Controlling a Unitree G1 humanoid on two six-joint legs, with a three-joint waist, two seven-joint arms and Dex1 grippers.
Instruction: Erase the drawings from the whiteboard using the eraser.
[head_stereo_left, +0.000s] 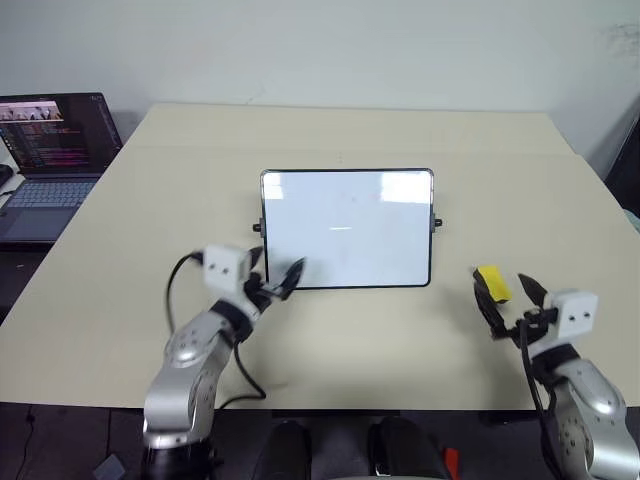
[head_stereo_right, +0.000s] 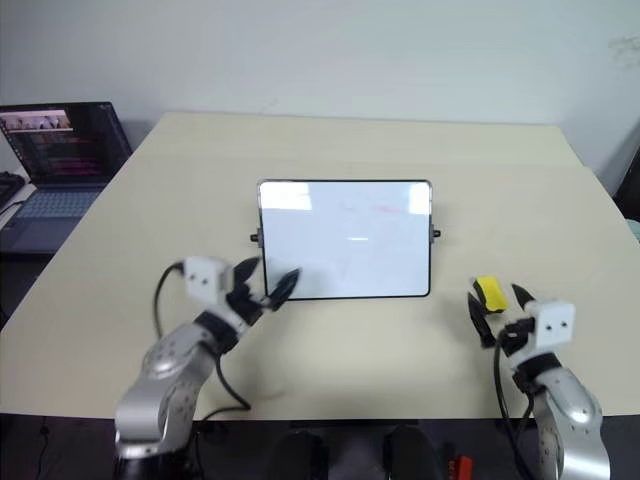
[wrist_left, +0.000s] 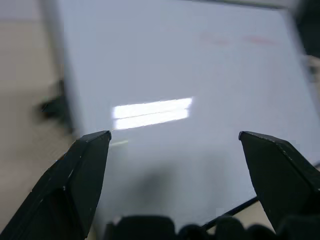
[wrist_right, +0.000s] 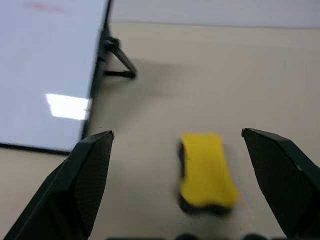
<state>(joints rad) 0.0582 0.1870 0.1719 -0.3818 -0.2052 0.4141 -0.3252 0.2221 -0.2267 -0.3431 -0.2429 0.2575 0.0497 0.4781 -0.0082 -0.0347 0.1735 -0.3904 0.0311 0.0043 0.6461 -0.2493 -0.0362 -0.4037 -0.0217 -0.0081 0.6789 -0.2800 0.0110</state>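
eraser (wrist_right: 206, 170) flat on table — long axis toward far edge | right gripper (wrist_right: 177, 145) released, straddling it

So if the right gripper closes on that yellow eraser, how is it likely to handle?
The eraser is a small oblong block lying flat on the table, so it probably won't roll or tip. It looks light for its size. Its rounded yellow top hints at some give, so the open right gripper may squeeze it slightly.

You see a glossy whiteboard (head_stereo_left: 346, 228) mirroring lights, a matt beige tabletop (head_stereo_left: 400, 340), and a matt yellow eraser (wrist_right: 206, 169).
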